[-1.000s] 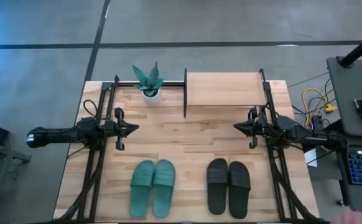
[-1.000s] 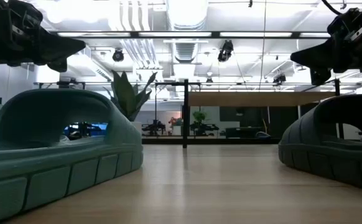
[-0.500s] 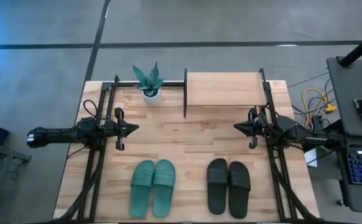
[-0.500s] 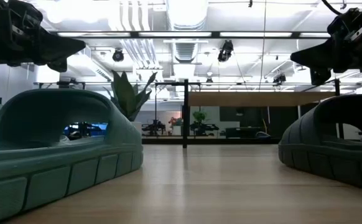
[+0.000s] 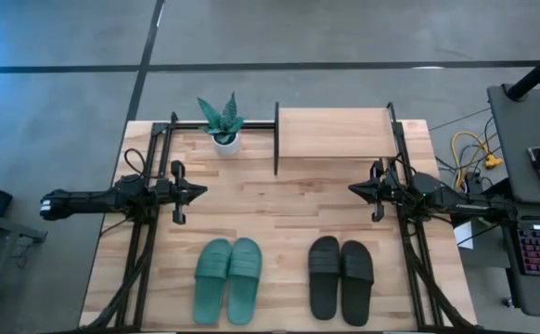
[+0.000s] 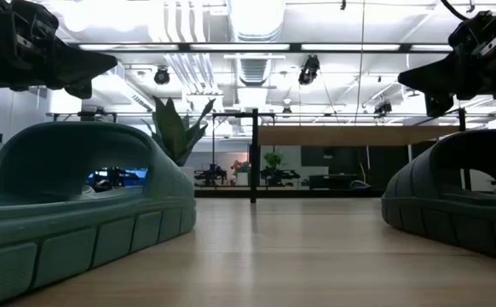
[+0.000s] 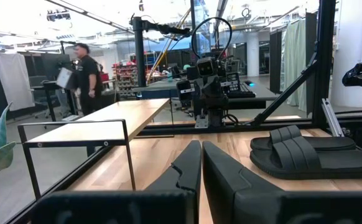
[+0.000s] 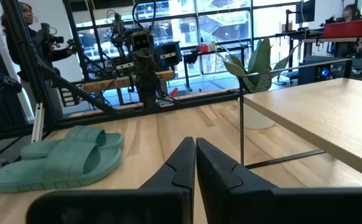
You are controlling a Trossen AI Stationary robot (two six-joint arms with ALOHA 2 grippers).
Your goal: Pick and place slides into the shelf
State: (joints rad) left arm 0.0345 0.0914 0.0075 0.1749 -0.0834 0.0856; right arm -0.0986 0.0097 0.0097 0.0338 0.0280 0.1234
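Observation:
The teal green pair of slides point(image 5: 228, 279) lies soles down at the table's near edge, left of centre. The black pair point(image 5: 340, 276) lies to its right. The shelf point(image 5: 333, 135), with its light wooden top board and black posts, stands at the far edge. My left gripper point(image 5: 201, 192) hovers shut over the table's left part, pointing right; its shut fingers point(image 7: 201, 163) show in the left wrist view. My right gripper point(image 5: 353, 189) hovers shut over the right part, pointing left, its fingers point(image 8: 194, 155) together. Neither touches a slide.
A small potted plant point(image 5: 222, 123) in a white pot stands at the far edge, left of the shelf. Bare wooden tabletop point(image 5: 279, 199) lies between the two grippers. People show in the room beyond the table point(image 7: 88, 68) point(image 8: 25, 37).

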